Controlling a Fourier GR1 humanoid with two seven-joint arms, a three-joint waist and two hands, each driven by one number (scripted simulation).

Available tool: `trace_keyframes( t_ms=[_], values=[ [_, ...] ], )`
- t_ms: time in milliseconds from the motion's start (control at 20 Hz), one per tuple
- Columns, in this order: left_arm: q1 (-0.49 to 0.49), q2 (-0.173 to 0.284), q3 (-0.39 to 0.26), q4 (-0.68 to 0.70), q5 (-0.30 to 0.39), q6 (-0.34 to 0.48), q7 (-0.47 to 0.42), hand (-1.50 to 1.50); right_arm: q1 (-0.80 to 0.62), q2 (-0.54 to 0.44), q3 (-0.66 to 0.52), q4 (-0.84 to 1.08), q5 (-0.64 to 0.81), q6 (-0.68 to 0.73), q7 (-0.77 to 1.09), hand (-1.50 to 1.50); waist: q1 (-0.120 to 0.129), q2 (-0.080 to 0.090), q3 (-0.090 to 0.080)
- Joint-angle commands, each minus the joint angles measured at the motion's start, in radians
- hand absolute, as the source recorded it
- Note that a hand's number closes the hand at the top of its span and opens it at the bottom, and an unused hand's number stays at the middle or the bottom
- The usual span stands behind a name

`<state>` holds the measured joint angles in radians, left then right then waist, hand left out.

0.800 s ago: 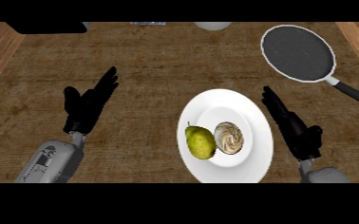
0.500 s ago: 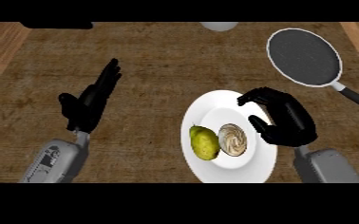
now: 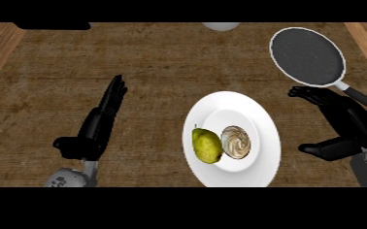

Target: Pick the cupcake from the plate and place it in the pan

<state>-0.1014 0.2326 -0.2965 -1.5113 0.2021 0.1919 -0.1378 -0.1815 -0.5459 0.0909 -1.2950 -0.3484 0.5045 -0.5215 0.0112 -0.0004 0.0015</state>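
Change: since the earlier frame, my right hand (image 3: 337,126) has pulled off the plate and now sits to its right, no longer hovering over the cupcake.
Right hand: at the right edge of the view, just beside the plate's rim and below the pan's handle; fingers point left and slightly curled, thumb sticks out toward the plate, and nothing is held.
Left hand: my left hand (image 3: 97,123) rests on the left side of the worktop, fingers straight and together, pointing up and away from me; it touches none of the objects.
Cupcake: the cupcake (image 3: 236,142), with a pale swirled top, sits on the white plate (image 3: 247,104), in its lower middle.
Pear: a yellow-green pear (image 3: 206,145) lies on the same plate, touching the cupcake's left side.
Pan: a dark round pan (image 3: 307,57) with a pale rim sits at the upper right, well apart from the plate, its handle running down to the right.
Worktop: brown, wood-grained worktop (image 3: 158,63) carries everything.
Bowl: part of a pale round thing (image 3: 221,26) shows at the top edge; I cannot tell what it is.
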Motion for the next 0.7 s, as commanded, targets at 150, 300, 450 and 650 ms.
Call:
trace_keyframes(
  t_ms=[150, 300, 450, 650],
  values=[
    [-0.014, -0.051, -0.012, -0.005, -0.032, 0.019, 0.016, 0.00, -0.097, -0.084, 0.007, 0.033, 0.176, 0.062, -0.084, -1.50, -0.007, 0.001, -0.001],
    [0.034, -0.044, -0.029, -0.025, -0.046, 0.002, -0.010, 0.00, -0.194, -0.083, 0.038, 0.042, 0.241, 0.033, -0.012, -1.50, 0.004, 0.002, -0.002],
    [0.003, -0.012, 0.027, -0.014, -0.028, -0.013, 0.005, 0.00, -0.194, -0.077, 0.114, -0.058, 0.305, 0.028, 0.075, -1.50, -0.006, -0.001, -0.002],
    [0.015, -0.014, 0.019, -0.035, -0.034, -0.019, 0.016, 0.00, -0.265, -0.050, 0.204, -0.098, 0.406, 0.021, 0.211, -1.50, 0.000, -0.001, -0.003]
  ],
)
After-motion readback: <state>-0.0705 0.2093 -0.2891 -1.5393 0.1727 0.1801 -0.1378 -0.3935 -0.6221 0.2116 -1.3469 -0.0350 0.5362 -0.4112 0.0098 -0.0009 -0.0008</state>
